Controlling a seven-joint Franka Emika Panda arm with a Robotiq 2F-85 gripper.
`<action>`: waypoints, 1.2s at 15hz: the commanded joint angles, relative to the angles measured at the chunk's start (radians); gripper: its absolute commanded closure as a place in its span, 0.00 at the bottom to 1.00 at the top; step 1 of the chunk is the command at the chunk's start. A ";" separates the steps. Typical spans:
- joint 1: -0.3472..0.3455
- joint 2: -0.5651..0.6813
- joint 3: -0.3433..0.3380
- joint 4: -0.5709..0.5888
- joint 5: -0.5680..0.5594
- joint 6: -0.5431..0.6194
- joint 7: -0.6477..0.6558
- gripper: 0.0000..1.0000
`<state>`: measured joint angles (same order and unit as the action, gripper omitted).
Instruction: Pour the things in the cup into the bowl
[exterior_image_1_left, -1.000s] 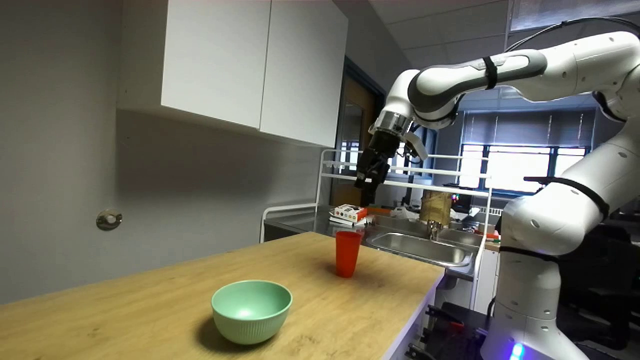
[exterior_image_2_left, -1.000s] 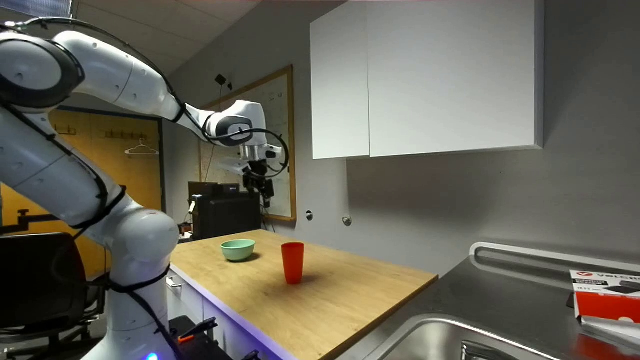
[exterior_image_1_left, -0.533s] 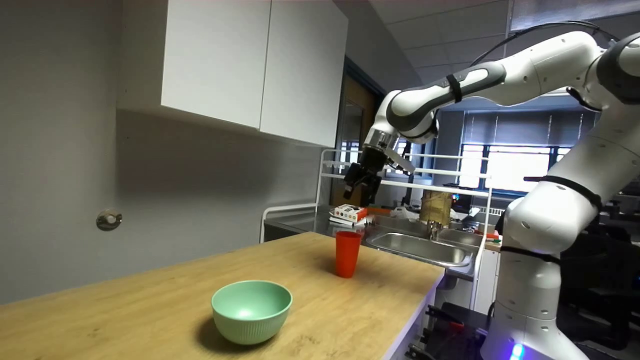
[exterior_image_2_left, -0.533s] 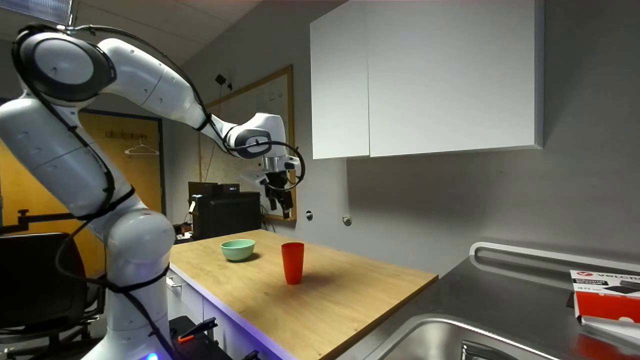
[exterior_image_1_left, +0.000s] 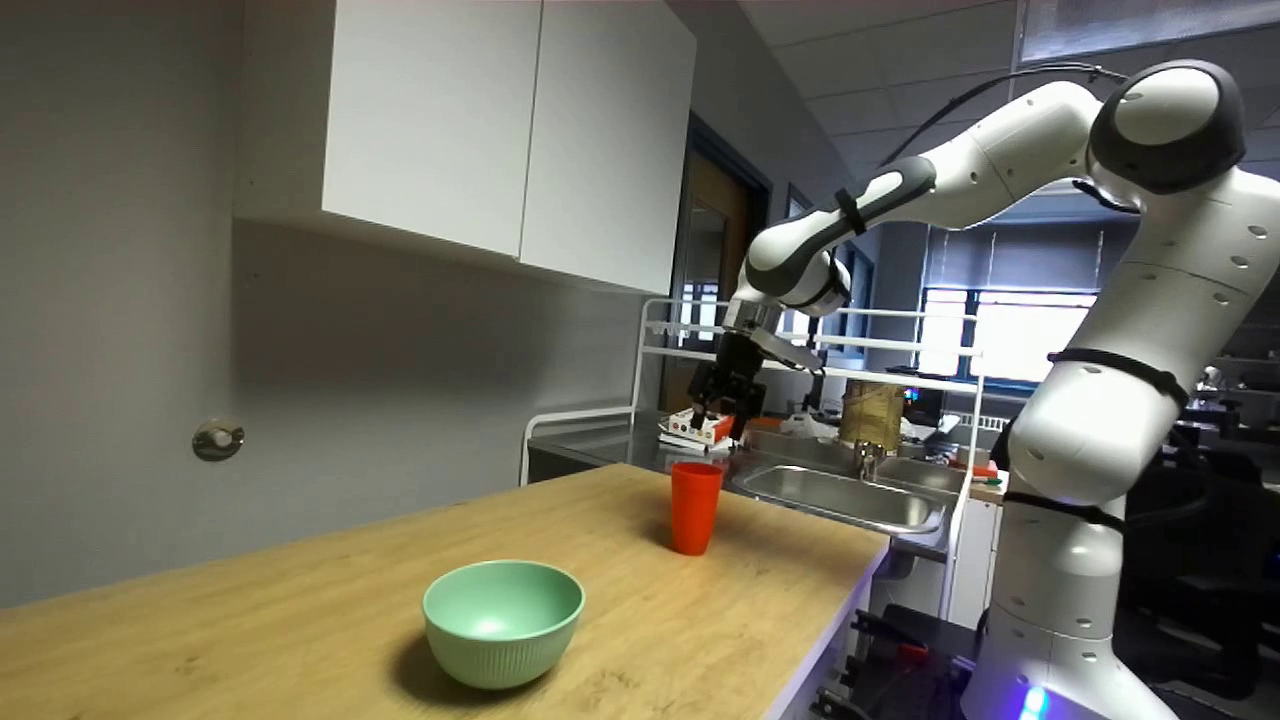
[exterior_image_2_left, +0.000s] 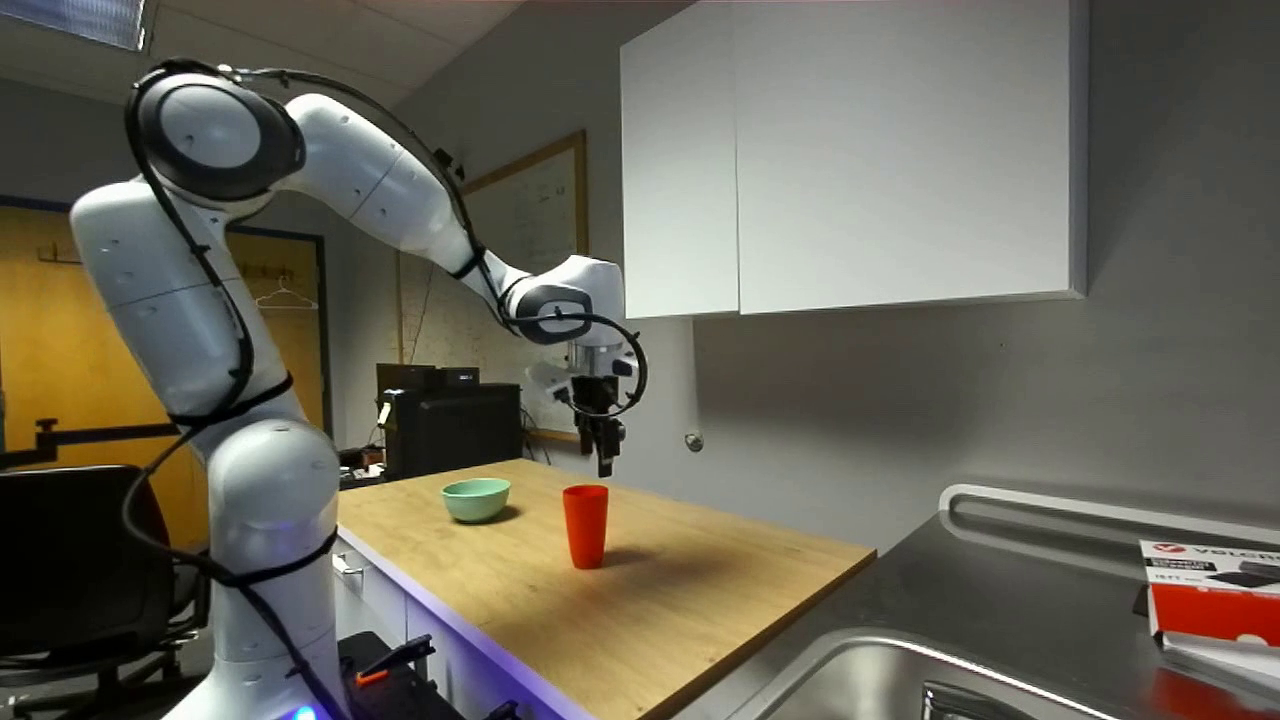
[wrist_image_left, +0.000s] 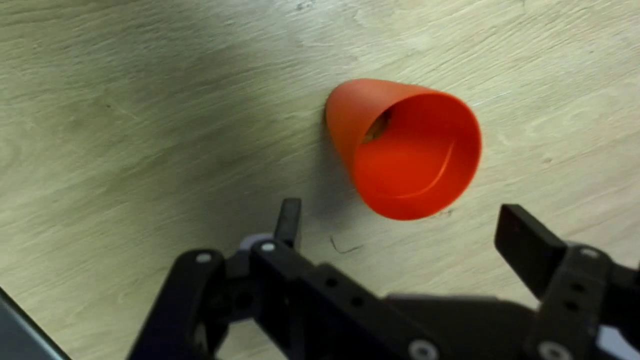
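Note:
The red-orange cup (exterior_image_1_left: 694, 508) stands upright on the wooden table, also seen in an exterior view (exterior_image_2_left: 586, 527). In the wrist view the cup (wrist_image_left: 415, 150) shows its open mouth, with something small and brownish partly visible inside. The mint-green bowl (exterior_image_1_left: 503, 625) stands upright apart from the cup, also in an exterior view (exterior_image_2_left: 476, 499); it is out of the wrist view. My gripper (exterior_image_1_left: 718, 428) is above the cup's rim, pointing down, also seen in an exterior view (exterior_image_2_left: 605, 470). In the wrist view the gripper (wrist_image_left: 400, 227) is open and empty, its fingers spread wider than the cup.
The wooden table (exterior_image_1_left: 330, 590) ends beside a counter with a metal sink (exterior_image_1_left: 840, 495). A white wall cabinet (exterior_image_2_left: 850, 150) hangs above the table. A white rack (exterior_image_1_left: 640, 390) and a red-white box (exterior_image_2_left: 1215, 590) stand by the sink.
The arm has come forward and my gripper has moved down toward the cup. Its fingers are as far apart as a second ago. Cup and bowl have not moved.

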<state>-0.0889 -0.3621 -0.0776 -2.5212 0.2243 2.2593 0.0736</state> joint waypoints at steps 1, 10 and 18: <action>-0.019 0.110 -0.019 0.062 -0.005 -0.017 0.043 0.00; -0.027 0.255 -0.027 0.110 -0.009 -0.029 0.090 0.27; -0.020 0.265 -0.018 0.125 -0.021 -0.024 0.132 0.88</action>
<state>-0.1129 -0.0959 -0.1037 -2.4217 0.2243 2.2554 0.1619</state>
